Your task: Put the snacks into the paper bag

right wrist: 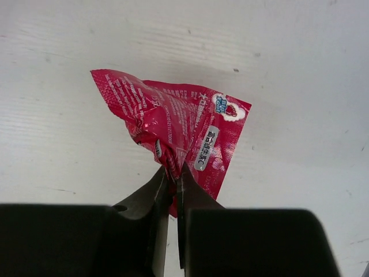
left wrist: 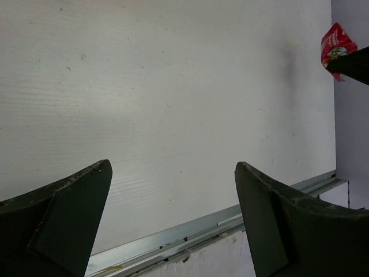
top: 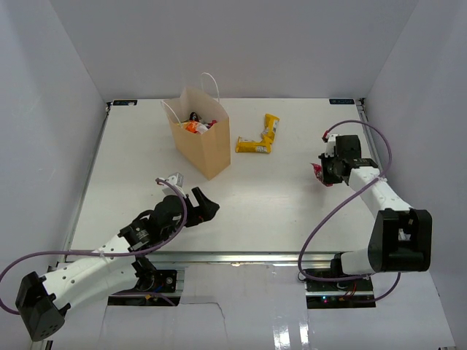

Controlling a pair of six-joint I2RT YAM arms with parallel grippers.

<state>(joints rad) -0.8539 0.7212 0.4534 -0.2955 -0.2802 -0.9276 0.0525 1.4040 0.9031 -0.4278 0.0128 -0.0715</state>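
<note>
The tan paper bag point(top: 203, 143) stands upright at the back left, with orange and dark packets point(top: 195, 125) showing in its open mouth. Two yellow snack packets point(top: 261, 137) lie on the table to the right of the bag. My right gripper point(top: 321, 173) is shut on a pink-red snack packet point(right wrist: 173, 130) at the right side of the table; the packet also shows in the left wrist view point(left wrist: 335, 45). My left gripper point(top: 206, 205) is open and empty near the table's front edge, its jaws wide apart point(left wrist: 173, 173).
White walls enclose the table on three sides. A metal rail point(left wrist: 190, 231) runs along the table's front edge just below the left gripper. The right arm's purple cable point(top: 343, 197) loops over the table's right side.
</note>
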